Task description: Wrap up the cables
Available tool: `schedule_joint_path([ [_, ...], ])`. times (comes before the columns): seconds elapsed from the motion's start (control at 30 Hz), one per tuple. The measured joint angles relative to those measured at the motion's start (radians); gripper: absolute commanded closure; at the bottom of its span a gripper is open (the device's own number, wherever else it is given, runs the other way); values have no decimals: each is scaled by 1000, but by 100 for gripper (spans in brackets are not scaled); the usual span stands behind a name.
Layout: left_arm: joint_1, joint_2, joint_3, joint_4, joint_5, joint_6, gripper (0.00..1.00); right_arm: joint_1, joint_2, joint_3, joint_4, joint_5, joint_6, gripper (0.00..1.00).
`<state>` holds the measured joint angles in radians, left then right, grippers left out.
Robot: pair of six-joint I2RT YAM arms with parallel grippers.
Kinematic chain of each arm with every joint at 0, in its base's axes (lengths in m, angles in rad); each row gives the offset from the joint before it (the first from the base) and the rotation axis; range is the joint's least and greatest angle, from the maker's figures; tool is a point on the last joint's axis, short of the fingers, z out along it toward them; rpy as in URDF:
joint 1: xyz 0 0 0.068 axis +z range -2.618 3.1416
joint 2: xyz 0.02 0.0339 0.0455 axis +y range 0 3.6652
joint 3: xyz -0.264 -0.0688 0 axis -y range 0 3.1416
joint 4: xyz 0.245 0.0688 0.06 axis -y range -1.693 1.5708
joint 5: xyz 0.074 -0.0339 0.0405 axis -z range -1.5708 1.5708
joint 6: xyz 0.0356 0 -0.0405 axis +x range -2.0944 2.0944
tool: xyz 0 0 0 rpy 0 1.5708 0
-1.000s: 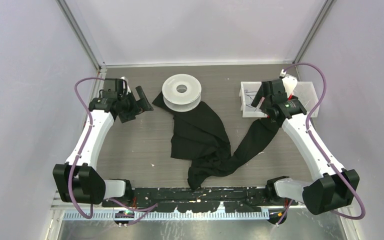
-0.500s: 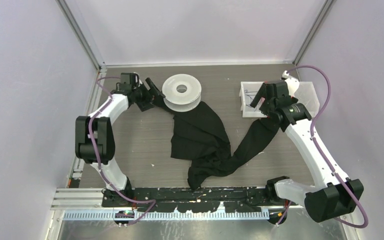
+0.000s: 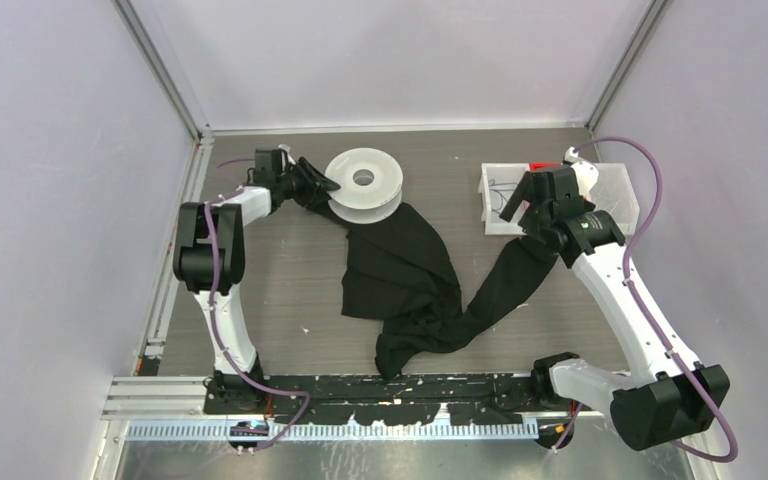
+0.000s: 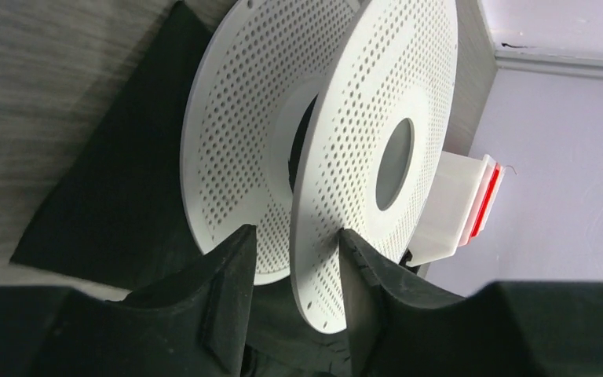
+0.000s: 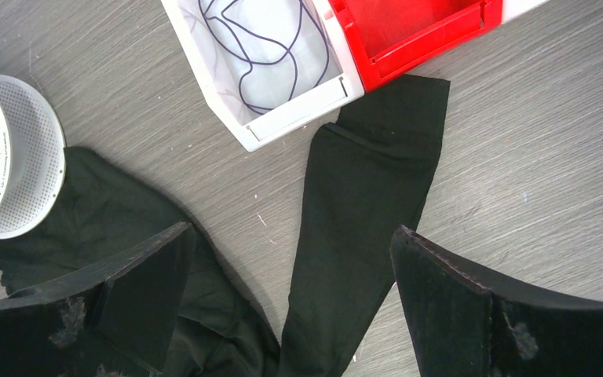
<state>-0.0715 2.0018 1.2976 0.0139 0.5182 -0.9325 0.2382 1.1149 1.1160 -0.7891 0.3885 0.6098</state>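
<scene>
Pale lilac walls on three sides, boxing in a grey wood-grain counter [image 3: 260, 290]. Largest thing on it: a black cloth [image 3: 400, 270], crumpled from the far middle down toward the near edge, one strip running right to just beside a bin; seemingly no part of the job, more likely in the way. Next, a white perforated spool [image 3: 365, 185], lying flat with its hole upward at the far middle, one edge resting on the cloth's corner; presumably set there as the core to wind onto. Then a white bin [image 5: 298, 110] at the far right, a red compartment [image 5: 416, 23] right against it. Left hand [image 4: 294, 243] reaching from the left, partly open, fingers astride the rim of the spool's upper flange, one pad against it; whether truly clamped, cannot tell. Likely meant to steady or lift the spool. Right hand [image 5: 290, 236] spread wide, holding nothing, hanging over the cloth strip just short of the bin, probably poised to fetch. Smallest: the cables [image 5: 259, 47], thin dark loops lying loose inside the white bin, untouched, well apart from the spool, none wound yet.
</scene>
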Motion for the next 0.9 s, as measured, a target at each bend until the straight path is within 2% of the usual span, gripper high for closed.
schedule_joint_path([
  [0.1, -5, 27, 2, 53, 31, -29, 81, 0, -3, 0, -5, -4, 4, 0],
  [0.3, -25, 28, 48, 92, 64, -28, 99, 0, -8, 0, -10, -5, 18, 0],
  [0.43, -56, 23, 107, 40, 50, 34, 100, 0, -31, -4, -11, -4, 25, 0],
  [0.57, -132, -11, 225, -127, -46, 168, 99, 0, -49, -4, -12, 7, 33, 0],
  [0.9, -521, -113, 466, -391, -449, 555, 99, 0, -60, -32, -8, 13, 51, 1],
])
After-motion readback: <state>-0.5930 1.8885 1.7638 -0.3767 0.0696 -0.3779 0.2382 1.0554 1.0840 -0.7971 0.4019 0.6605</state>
